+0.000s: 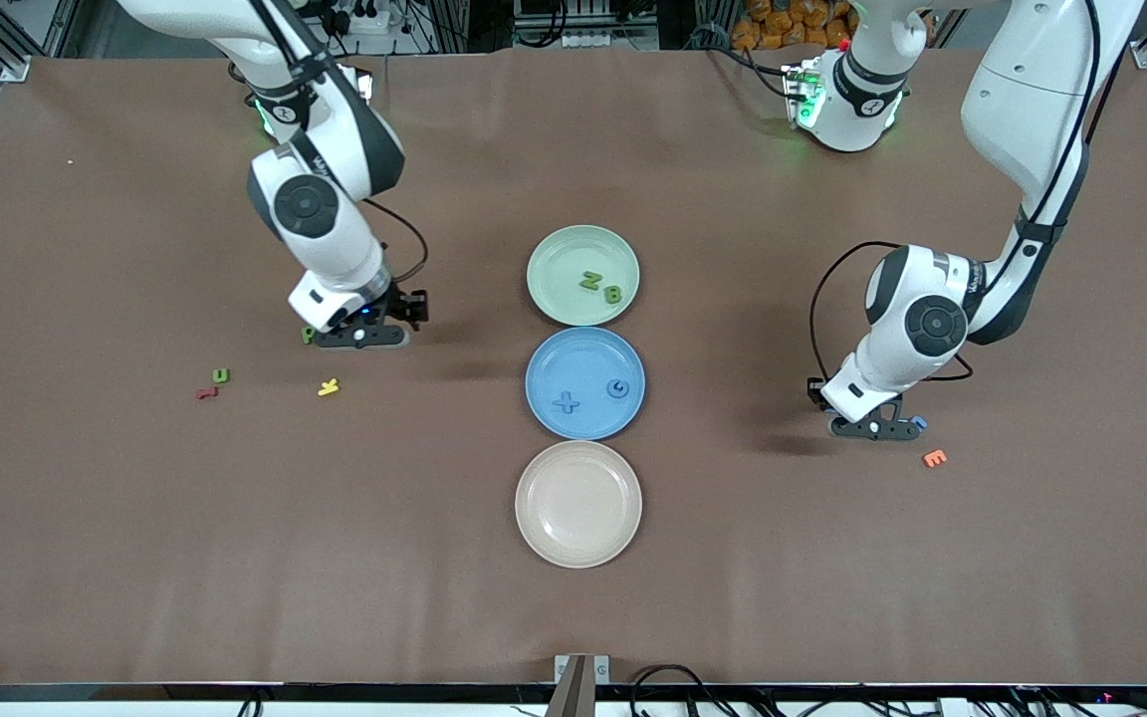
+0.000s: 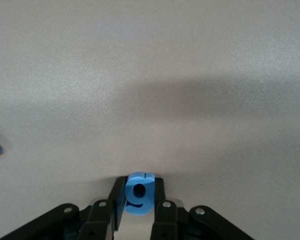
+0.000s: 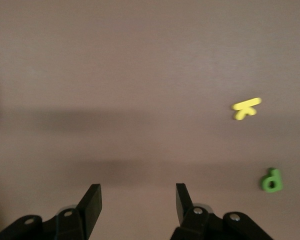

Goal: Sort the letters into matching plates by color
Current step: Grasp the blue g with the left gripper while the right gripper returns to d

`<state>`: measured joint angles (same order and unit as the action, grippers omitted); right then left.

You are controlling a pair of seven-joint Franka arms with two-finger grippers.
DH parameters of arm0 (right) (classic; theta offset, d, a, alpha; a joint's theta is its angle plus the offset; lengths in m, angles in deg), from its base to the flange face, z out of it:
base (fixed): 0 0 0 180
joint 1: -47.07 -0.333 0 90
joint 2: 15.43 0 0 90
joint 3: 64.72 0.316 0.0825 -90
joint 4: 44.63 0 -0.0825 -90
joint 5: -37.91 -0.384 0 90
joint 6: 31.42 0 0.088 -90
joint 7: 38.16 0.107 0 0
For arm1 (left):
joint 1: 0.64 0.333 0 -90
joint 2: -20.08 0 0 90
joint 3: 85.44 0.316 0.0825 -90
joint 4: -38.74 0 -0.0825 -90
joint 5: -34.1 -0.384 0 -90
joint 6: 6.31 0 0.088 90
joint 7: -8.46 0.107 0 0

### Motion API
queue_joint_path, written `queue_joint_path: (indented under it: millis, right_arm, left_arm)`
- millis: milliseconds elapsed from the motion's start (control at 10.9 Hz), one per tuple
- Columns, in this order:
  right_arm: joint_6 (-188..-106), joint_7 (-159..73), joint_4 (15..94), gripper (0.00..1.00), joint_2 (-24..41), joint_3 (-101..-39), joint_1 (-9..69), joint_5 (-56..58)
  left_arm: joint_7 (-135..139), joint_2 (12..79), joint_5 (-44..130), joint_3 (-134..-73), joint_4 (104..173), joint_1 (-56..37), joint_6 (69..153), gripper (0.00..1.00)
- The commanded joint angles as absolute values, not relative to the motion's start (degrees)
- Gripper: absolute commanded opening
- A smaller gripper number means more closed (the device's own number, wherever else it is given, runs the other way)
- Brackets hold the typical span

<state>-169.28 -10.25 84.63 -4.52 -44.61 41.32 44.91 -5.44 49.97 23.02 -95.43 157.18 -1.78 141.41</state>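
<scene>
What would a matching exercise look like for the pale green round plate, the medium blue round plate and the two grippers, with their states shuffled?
1. pale green round plate
2. medium blue round plate
3. left gripper
4. right gripper

A. open over the brown table
B. holds two green letters
C. shut on a small blue letter
D. holds two blue letters

Pairs: 1-B, 2-D, 3-C, 4-A

Plain brown worktop (image 1: 135, 558). Three plates – pale green plate (image 1: 559, 254), blue plate (image 1: 573, 354), cream plate (image 1: 578, 503). Loose pieces – green letter (image 3: 272, 181), yellow piece (image 3: 246, 108), red piece (image 1: 206, 393), orange piece (image 1: 934, 458). Black fingers (image 2: 162, 212) pinch a blue letter (image 2: 138, 192).
</scene>
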Motion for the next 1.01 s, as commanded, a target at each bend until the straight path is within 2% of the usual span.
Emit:
queue_joint_path:
  millis: [0,458,641,915]
  right_arm:
    - [-170.3,-21.9,89.5,0.68,-7.3,-48.2,44.5,43.7]
    - [-179.8,-39.4,96.0,0.68,-6.8,-59.0,45.0,43.7]
    - [-185.4,-41.1,99.7,0.68,-6.2,-61.0,45.0,43.8]
    - [-189.1,-42.1,102.4,0.67,-5.0,-62.3,44.8,43.8]
  left_arm:
    - [-8.1,49.2,21.6,-96.1,157.2,-1.8,142.3,0.00]
    - [-10.9,47.4,21.6,-97.1,157.2,-2.0,141.8,0.00]
    - [-12.5,46.8,21.6,-98.7,157.2,-2.0,141.0,0.00]
    - [-17.4,45.1,21.7,-101.9,156.8,-2.0,138.4,0.00]
